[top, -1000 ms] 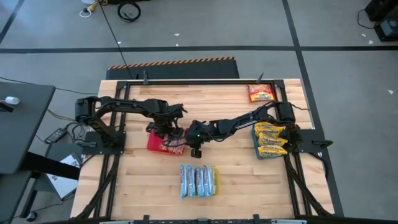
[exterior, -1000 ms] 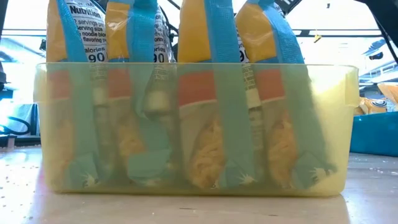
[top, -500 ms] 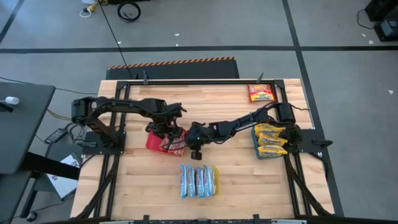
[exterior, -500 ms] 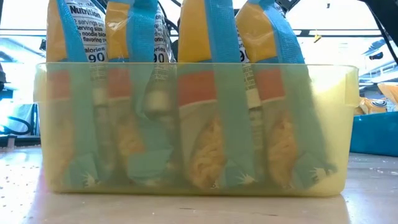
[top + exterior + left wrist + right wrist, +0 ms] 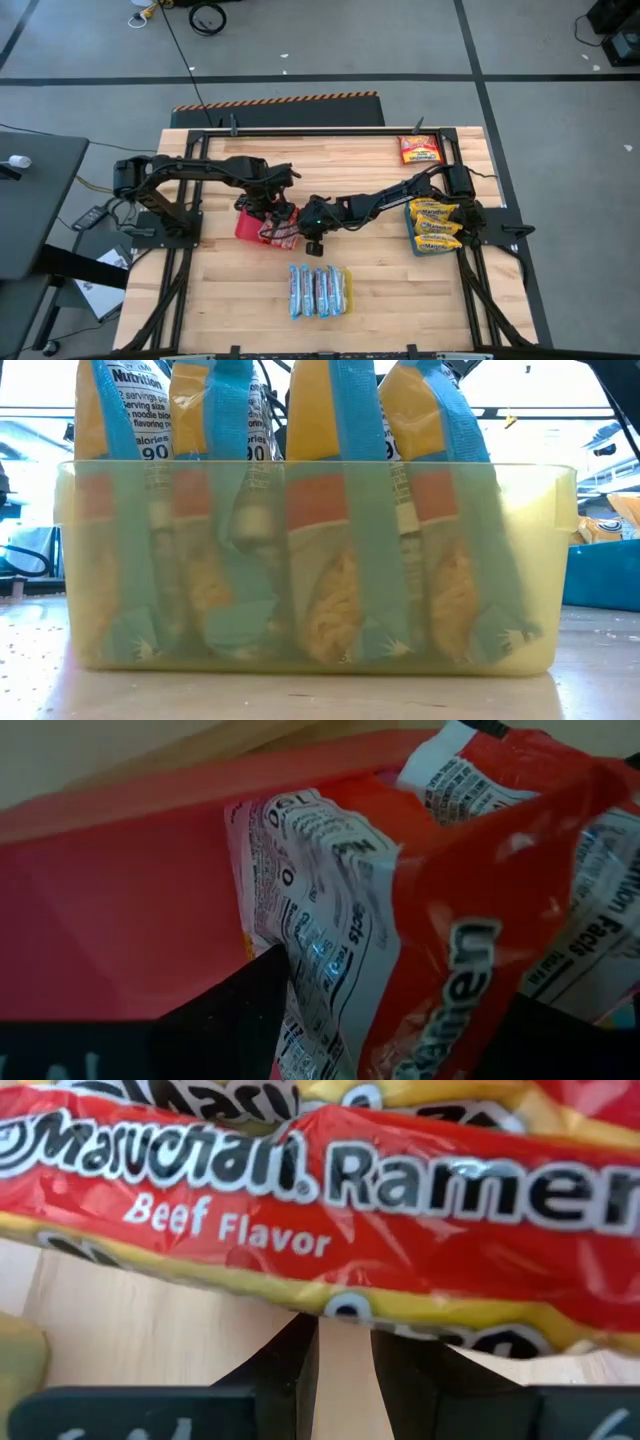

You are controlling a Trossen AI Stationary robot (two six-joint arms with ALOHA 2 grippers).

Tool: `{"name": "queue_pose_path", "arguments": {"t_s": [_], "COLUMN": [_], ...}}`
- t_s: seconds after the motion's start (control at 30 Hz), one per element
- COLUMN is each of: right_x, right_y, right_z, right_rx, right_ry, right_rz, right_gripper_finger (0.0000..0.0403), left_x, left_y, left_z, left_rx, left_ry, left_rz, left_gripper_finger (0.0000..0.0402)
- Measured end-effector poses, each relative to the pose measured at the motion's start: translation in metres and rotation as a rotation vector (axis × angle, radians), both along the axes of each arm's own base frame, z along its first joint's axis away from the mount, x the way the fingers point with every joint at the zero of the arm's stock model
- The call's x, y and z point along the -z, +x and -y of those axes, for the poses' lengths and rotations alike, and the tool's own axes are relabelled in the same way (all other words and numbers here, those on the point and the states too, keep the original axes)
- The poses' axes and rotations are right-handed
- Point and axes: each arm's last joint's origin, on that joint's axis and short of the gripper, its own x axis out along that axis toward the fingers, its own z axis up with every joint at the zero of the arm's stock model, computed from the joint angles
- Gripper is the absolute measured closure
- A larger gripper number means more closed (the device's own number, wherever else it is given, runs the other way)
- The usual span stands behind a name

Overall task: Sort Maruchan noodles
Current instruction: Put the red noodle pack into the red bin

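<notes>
Shifted little since a second ago, left gripper (image 5: 275, 212) clenched on a red packet (image 5: 440, 920) over the red tray (image 5: 247, 226), right gripper (image 5: 316, 240), nearly shut and empty, waiting at its three o'clock

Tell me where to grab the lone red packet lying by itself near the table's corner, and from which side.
The red packet lies flat and alone on the table, so come straight down from above. It looks roughly rectangular, so pinching across its shorter side near the middle is probably the best grip. The left gripper and right gripper are both at the red tray.
</notes>
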Motion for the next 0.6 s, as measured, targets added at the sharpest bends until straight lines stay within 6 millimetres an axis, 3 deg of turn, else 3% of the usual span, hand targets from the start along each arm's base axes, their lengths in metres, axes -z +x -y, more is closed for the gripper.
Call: {"name": "queue_pose_path", "arguments": {"t_s": [0.33,0.6], "right_x": [0.000,-0.006], "right_y": [0.000,-0.004], "right_z": [0.000,0.003], "right_rx": [0.014,0.024], "right_ry": [0.013,0.016], "right_rz": [-0.003,-0.023], "right_gripper_finger": [0.0302,0.0302], "left_x": [0.000,-0.010], "left_y": [-0.001,-0.006], "left_z": [0.004,0.007], "left_rx": [-0.006,0.002], "left_ry": [0.010,0.005], "left_rz": [-0.022,0.008], "left_gripper_finger": [0.0130,0.0132]}}
